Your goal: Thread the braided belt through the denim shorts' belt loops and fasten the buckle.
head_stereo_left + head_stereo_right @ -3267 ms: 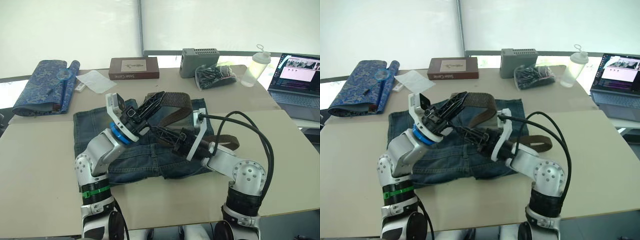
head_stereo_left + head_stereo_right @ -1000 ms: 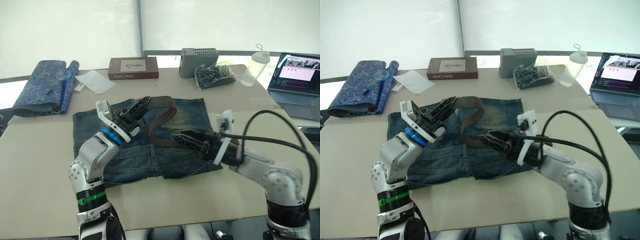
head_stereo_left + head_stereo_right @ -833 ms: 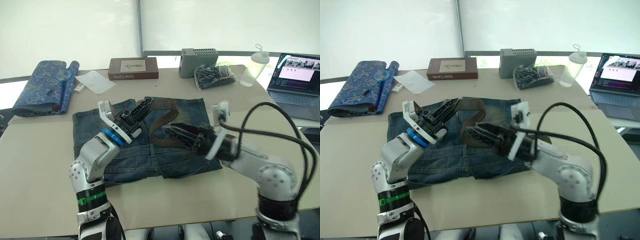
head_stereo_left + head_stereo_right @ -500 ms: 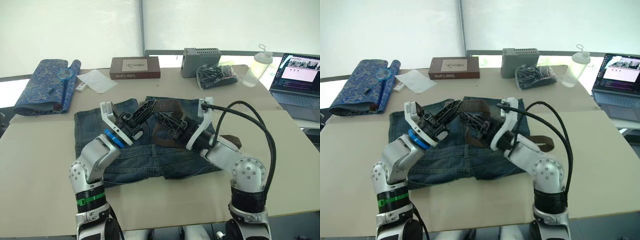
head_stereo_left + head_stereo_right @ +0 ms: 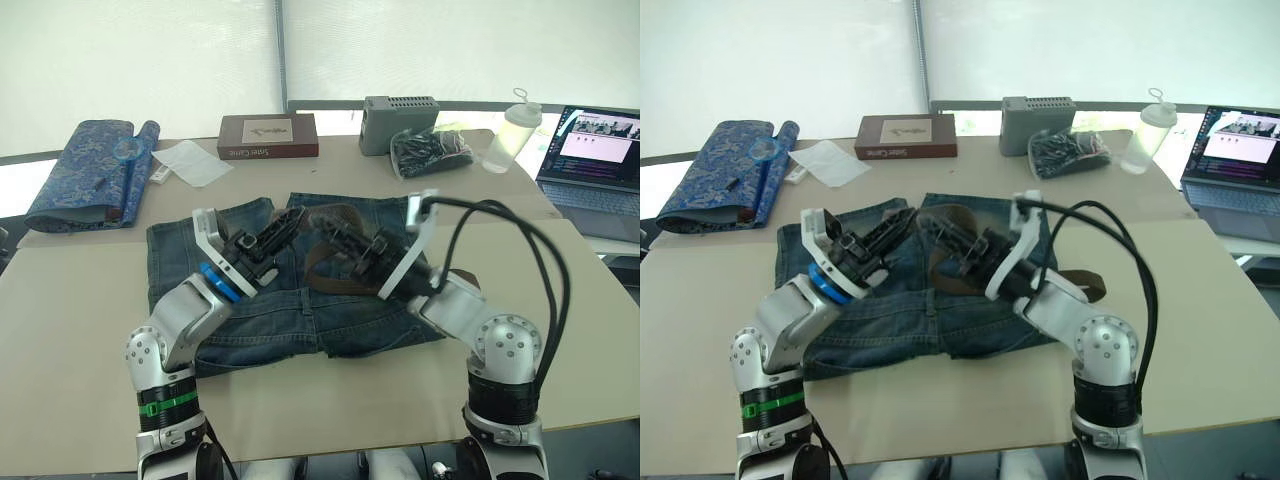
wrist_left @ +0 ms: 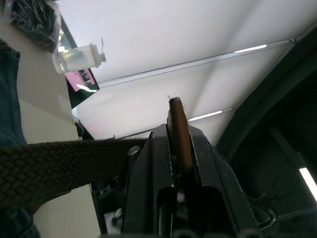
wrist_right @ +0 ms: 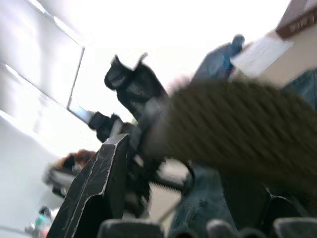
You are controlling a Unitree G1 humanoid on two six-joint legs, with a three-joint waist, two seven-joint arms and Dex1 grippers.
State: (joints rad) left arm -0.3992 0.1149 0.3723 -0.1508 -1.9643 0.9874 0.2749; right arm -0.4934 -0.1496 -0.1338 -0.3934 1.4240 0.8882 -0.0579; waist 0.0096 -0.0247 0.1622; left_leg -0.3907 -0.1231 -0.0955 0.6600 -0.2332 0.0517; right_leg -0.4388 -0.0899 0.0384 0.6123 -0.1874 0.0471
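Swung back inward over the faded blue denim shorts (image 5: pixel 300 290), right gripper (image 5: pixel 335 235), with the dark brown braided belt (image 5: pixel 335 215) across its fingers; grip not discernible. Left gripper (image 5: pixel 285 225) just beside it, clamped on a belt end. Belt arching above the shorts' waistband, trailing off beside the right leg.

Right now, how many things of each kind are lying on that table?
Clothing: 2, shorts and belt
Rolled cloth: 1
Box: 1
Grey device: 1
Bag: 1
Bottle: 1
Paper: 1
Laptop: 1
Total: 9
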